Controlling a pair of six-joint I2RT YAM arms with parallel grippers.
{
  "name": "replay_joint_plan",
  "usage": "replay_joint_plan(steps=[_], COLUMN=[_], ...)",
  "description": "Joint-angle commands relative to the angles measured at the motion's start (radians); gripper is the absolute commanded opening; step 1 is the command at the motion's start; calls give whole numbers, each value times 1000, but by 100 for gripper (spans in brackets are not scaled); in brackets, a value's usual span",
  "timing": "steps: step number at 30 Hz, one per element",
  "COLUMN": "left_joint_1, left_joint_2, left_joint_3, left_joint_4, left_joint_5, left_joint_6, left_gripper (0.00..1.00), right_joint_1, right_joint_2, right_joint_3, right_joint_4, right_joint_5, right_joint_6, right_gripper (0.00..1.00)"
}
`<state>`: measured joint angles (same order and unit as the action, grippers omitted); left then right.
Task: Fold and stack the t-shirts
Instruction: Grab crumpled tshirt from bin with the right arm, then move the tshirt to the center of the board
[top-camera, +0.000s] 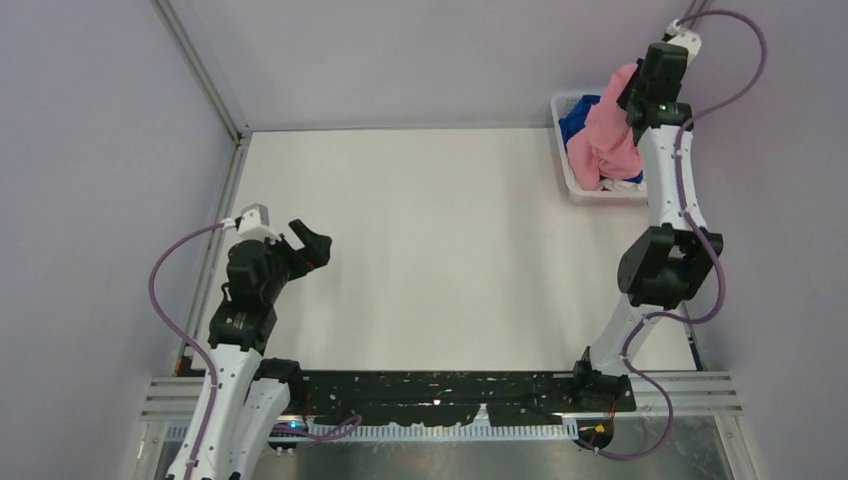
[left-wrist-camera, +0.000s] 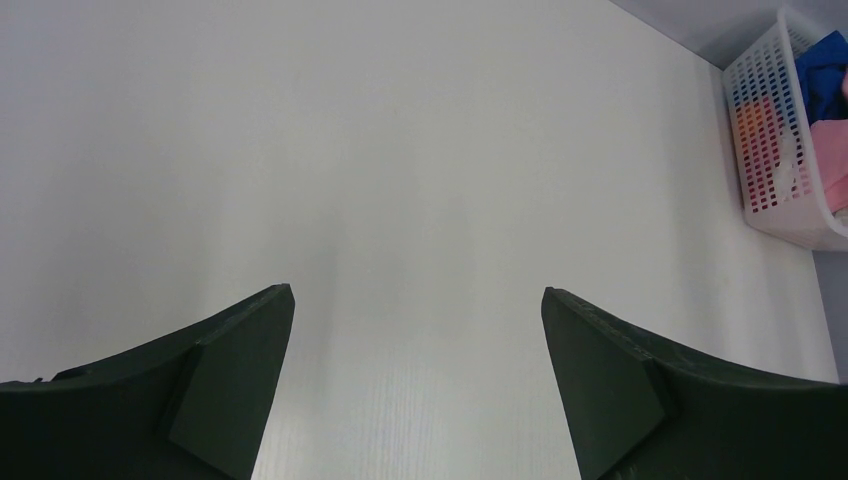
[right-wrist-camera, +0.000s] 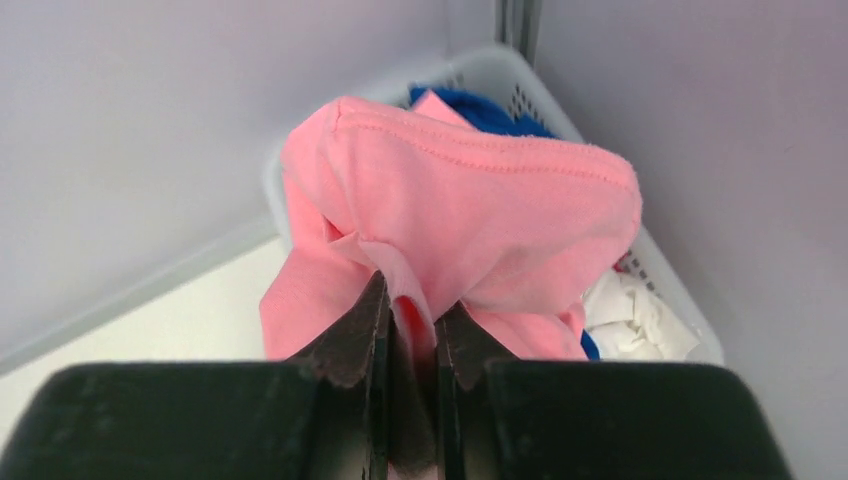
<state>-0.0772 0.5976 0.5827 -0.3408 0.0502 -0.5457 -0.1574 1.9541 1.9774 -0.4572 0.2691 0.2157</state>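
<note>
My right gripper (right-wrist-camera: 413, 305) is shut on a bunched fold of the light pink t-shirt (right-wrist-camera: 470, 215) and holds it above the white basket (top-camera: 570, 170) at the far right; the shirt hangs down in the top view (top-camera: 608, 140). A royal blue t-shirt (right-wrist-camera: 480, 110) and a crumpled white one (right-wrist-camera: 640, 320) lie in the basket under it. My left gripper (left-wrist-camera: 417, 300) is open and empty over bare table at the near left, also in the top view (top-camera: 308, 243).
The white table (top-camera: 430, 250) is bounded by grey walls and a metal corner post (top-camera: 205, 70) at the back left. The basket (left-wrist-camera: 775, 150) sits against the right wall. The arm bases stand on a black rail (top-camera: 440, 395) at the near edge.
</note>
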Motion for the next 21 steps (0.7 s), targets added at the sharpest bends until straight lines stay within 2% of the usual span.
replay_joint_plan(steps=[1, 2, 4, 8, 10, 15, 21], left_joint_1=[0, 0, 1, 0, 0, 0, 0], left_joint_2=[-19, -21, -24, -12, -7, -21, -89], left_joint_3=[12, 16, 25, 48, 56, 62, 61], left_joint_4=[37, 32, 24, -11, -25, -83, -151], left_joint_5=[26, 28, 35, 52, 60, 14, -41], left_joint_6=[-5, -8, -12, -32, -44, -78, -108], left_gripper=[99, 99, 99, 99, 99, 99, 99], right_joint_1=[-4, -4, -2, 46, 114, 372, 564], right_joint_2=[-292, -317, -384, -498, -539, -623, -681], right_joint_3=[-6, -13, -29, -32, -35, -91, -301], right_joint_4=[95, 98, 105, 89, 59, 64, 246], right_joint_5=[-122, -146, -306, -520, -557, -616, -916], right_joint_6=[-3, 2, 21, 47, 24, -21, 120], right_gripper=[5, 5, 5, 5, 5, 5, 7])
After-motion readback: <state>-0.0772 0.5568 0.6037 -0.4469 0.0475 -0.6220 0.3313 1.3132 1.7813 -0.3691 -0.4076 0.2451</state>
